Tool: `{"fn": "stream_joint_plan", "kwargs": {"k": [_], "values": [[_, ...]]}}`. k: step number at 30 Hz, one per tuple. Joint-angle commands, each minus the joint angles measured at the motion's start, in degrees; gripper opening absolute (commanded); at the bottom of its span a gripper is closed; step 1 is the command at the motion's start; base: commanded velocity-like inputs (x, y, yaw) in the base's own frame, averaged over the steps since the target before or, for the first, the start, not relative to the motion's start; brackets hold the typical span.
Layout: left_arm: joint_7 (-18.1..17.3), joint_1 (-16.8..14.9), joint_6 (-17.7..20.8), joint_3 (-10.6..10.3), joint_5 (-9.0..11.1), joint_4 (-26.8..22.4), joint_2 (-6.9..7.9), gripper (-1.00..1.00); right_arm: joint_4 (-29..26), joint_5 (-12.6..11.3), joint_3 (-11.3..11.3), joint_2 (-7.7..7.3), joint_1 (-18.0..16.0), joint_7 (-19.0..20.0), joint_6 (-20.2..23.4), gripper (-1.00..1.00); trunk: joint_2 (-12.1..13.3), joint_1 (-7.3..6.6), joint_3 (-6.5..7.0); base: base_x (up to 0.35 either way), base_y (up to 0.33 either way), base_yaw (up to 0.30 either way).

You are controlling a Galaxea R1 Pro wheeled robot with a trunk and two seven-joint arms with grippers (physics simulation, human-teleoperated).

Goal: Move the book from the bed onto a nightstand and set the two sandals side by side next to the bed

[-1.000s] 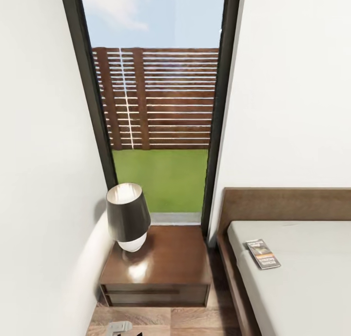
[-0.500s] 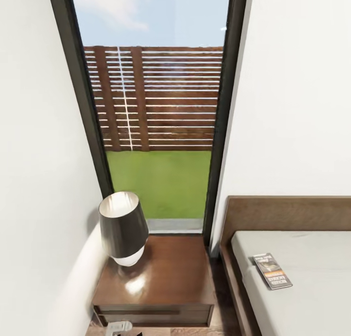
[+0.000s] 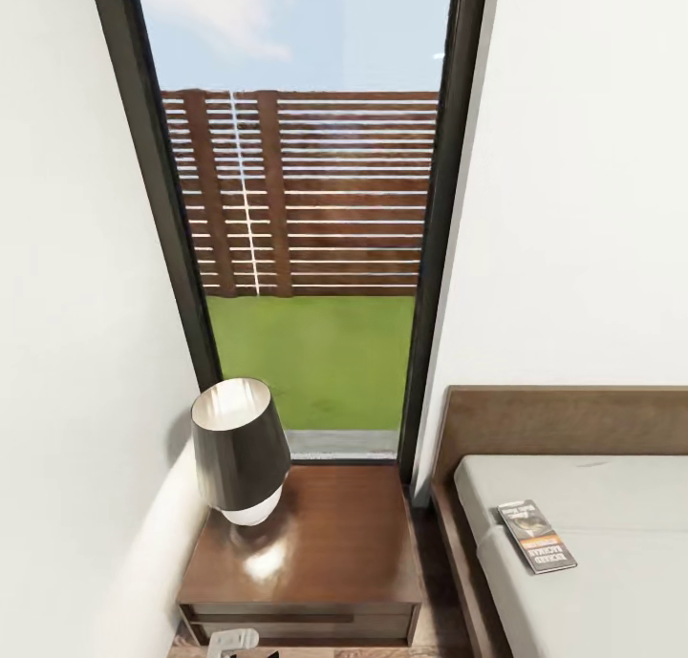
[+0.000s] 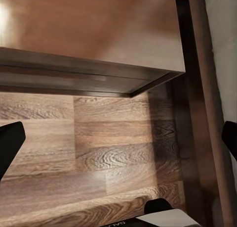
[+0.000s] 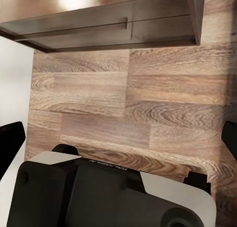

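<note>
Both grippers, left [image 4: 118, 138] and right [image 5: 118, 138], hang spread and empty over floor [image 4: 98, 158] before the nightstand [image 3: 306, 534]. Head view alone shows the book [image 3: 537, 537] on the bed [image 3: 592, 562], well apart from them.

Black claw fingers [image 5: 11, 143], white-and-black arm housing [image 5: 113, 195]

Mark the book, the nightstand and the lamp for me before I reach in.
book [image 3: 537, 537]: head view, middle of its cover, lying on the mattress.
nightstand [image 3: 334, 534]: head view, bare part of its top, beside the bed.
lamp [image 3: 239, 443]: head view, on its dark shade.
</note>
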Motion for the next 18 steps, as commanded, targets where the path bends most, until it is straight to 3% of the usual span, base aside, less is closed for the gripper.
{"fn": "stream_joint_plan", "kwargs": {"k": [1,18], "values": [[-0.20,-0.07,-0.17,0.31,-0.19,0.08,0.02,1.00,0.28,-0.42,0.11,-0.01,-0.12,0.28,-0.31,1.00,-0.10,0.02,-0.11,0.001,0.000,0.000],[-0.20,-0.06,-0.17,0.31,-0.19,0.08,0.02,1.00,0.28,-0.42,0.12,-0.01,-0.12,0.28,-0.31,1.00,-0.10,0.02,-0.11,0.000,0.000,0.000]]}}
